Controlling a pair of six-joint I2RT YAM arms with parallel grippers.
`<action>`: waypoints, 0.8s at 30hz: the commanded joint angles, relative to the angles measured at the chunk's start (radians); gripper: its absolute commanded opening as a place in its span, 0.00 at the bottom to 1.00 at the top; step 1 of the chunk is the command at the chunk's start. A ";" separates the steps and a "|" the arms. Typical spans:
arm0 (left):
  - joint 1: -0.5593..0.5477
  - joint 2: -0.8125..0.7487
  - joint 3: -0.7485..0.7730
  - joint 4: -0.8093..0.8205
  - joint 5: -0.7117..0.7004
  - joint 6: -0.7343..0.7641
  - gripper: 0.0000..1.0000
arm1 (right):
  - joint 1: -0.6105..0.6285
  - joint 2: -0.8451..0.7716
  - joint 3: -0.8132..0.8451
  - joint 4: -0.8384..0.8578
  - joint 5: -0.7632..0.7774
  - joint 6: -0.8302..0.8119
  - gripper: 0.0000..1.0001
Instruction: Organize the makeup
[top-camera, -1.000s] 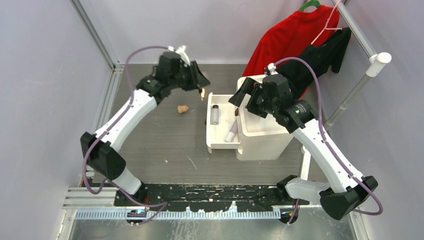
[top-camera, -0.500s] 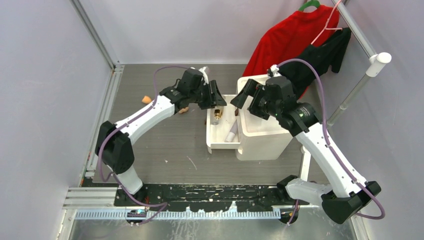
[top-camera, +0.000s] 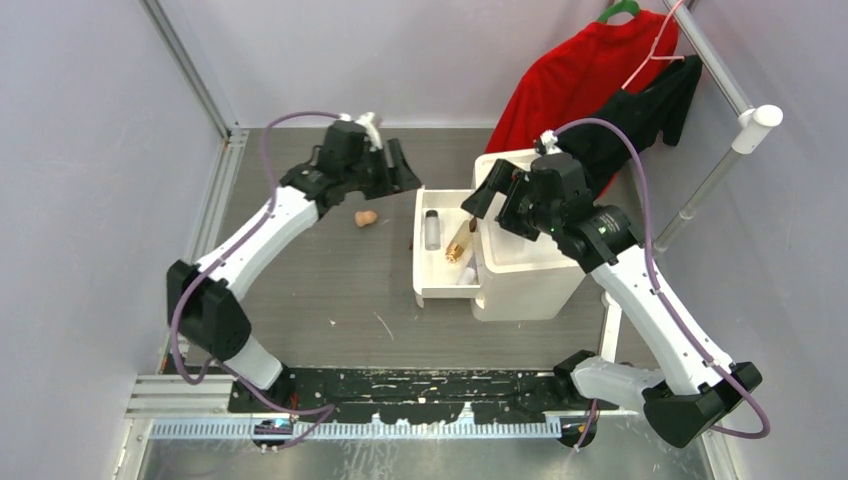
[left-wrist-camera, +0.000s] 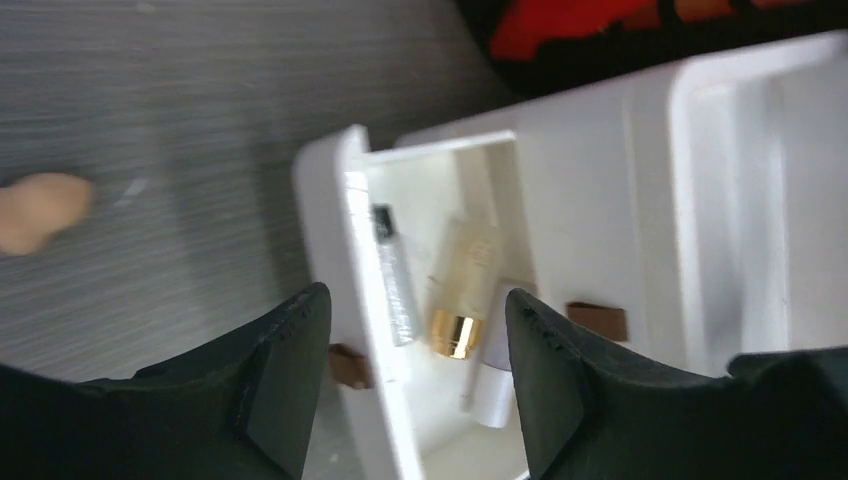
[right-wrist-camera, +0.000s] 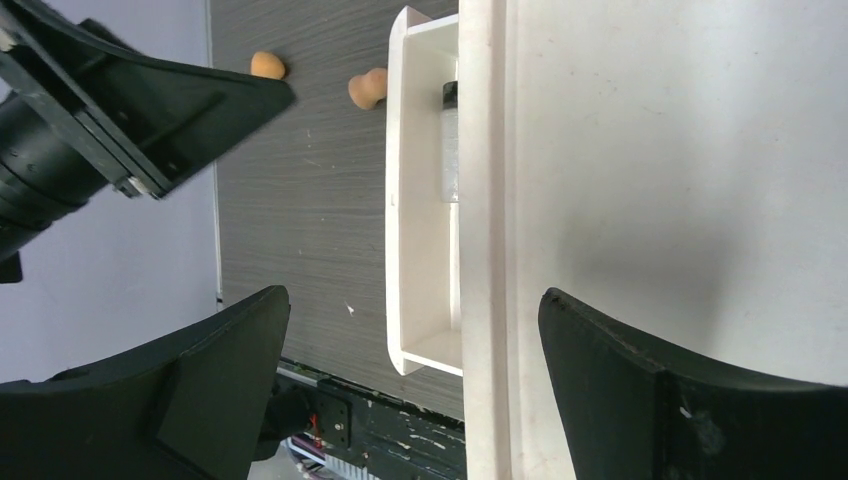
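Note:
The white drawer (top-camera: 425, 285) stands pulled out of the white box (top-camera: 530, 275). In it lie the clear vial (top-camera: 432, 228), the gold-brown bottle (top-camera: 460, 240) and the white tube (top-camera: 468, 272). The left wrist view shows the vial (left-wrist-camera: 392, 270), the bottle (left-wrist-camera: 462, 290) and the tube (left-wrist-camera: 497, 395). My left gripper (top-camera: 398, 168) (left-wrist-camera: 415, 298) is open and empty, above the drawer's far left corner. The pink sponge (top-camera: 366, 218) (left-wrist-camera: 40, 208) lies on the table left of the drawer. The orange sponge (right-wrist-camera: 266, 65) lies farther left. My right gripper (top-camera: 490, 195) (right-wrist-camera: 412, 298) is open and empty over the box top. The compact and palette are out of view.
Red clothes (top-camera: 580, 70) and black clothes (top-camera: 650, 110) hang on a rack (top-camera: 710, 180) behind the box. Grey walls close in the table on the left and at the back. A small brown tab (left-wrist-camera: 345, 365) sits on the drawer's front.
My left gripper brought the gold-brown bottle over the drawer, let it go, and pulled back up and left. The bottle now lies in the drawer. The right arm barely moved.

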 joint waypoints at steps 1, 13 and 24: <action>0.120 -0.114 -0.091 -0.032 -0.060 0.088 0.65 | -0.001 -0.005 0.015 0.029 0.011 -0.012 1.00; 0.135 -0.037 -0.246 0.006 -0.048 0.250 0.69 | -0.001 0.003 0.009 0.031 0.023 -0.014 1.00; -0.024 0.118 -0.209 0.121 0.082 0.150 0.68 | -0.002 0.016 -0.001 0.038 0.009 0.000 1.00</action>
